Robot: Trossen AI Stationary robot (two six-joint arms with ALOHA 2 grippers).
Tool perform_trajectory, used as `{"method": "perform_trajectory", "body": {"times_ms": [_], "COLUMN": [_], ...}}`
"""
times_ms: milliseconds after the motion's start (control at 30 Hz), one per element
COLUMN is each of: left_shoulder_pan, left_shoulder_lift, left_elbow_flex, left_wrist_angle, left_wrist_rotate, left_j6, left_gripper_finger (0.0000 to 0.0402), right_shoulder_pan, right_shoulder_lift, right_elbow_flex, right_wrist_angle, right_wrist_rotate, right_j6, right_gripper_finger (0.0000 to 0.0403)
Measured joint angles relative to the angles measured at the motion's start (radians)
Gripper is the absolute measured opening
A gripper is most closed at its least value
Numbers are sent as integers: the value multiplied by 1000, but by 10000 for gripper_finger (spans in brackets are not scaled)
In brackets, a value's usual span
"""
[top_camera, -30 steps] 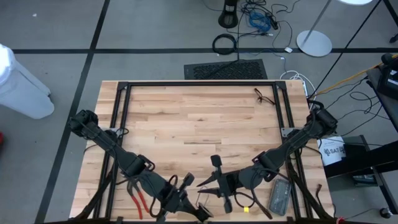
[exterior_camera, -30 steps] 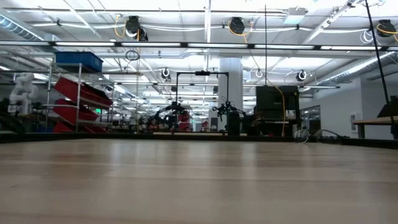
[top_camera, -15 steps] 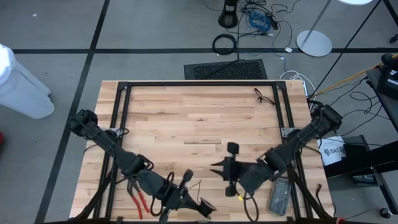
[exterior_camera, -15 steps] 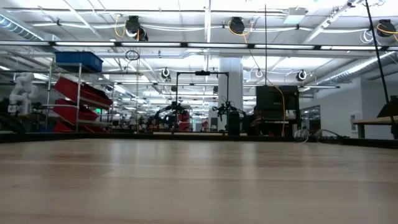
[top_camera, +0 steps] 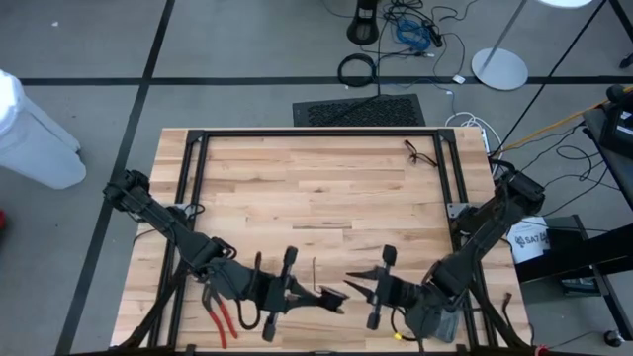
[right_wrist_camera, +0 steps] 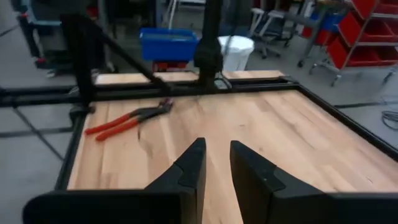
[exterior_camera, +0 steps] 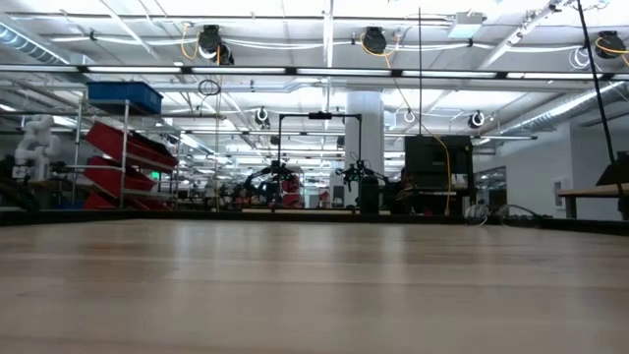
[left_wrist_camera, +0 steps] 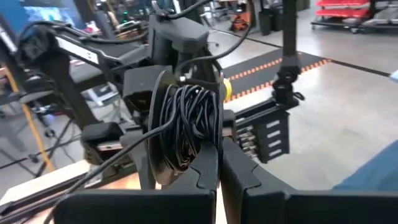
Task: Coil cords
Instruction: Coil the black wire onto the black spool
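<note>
I see the cord [left_wrist_camera: 186,124] as thin black wire looped in a bundle. Left gripper [top_camera: 336,298] fingers are together; right gripper [right_wrist_camera: 216,163] narrowly parted, empty.

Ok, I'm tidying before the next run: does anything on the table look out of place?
The red-handled pliers at the front left, and a thin black cord: it lies in a loose, uncoiled tangle at the far right corner of the table, beside the frame rail.

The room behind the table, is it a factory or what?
It looks like a big robot workshop or lab: red parts bins on racks, cable reels hanging from the ceiling, and more robot arms at other tables.
</note>
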Motion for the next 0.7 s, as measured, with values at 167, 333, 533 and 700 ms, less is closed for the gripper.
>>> {"method": "perform_trajectory", "body": {"times_ms": [167,333,533,700], "left_shoulder_pan": [20,48,54,39], "left_shoulder_lift": [-1,-1,-1,-1], "left_elbow_flex": [0,0,0,0], "left_wrist_angle": [5,6,5,4], "left_wrist_rotate": [-49,-54,-54,-54], "left_j6": [1,-33,-79,-80], "left_gripper_finger": [2,2,2,2], "right_shoulder_pan": [-14,-48,-102,-119], "right_shoulder_lift": [3,57,162,230], "right_elbow_flex": [-36,-43,-44,-44], "right_wrist_angle": [187,341,541,664], "right_wrist_rotate": [12,13,17,38], "right_j6": [-72,-174,-251,-321], "right_gripper_finger": [70,111,170,177]}}
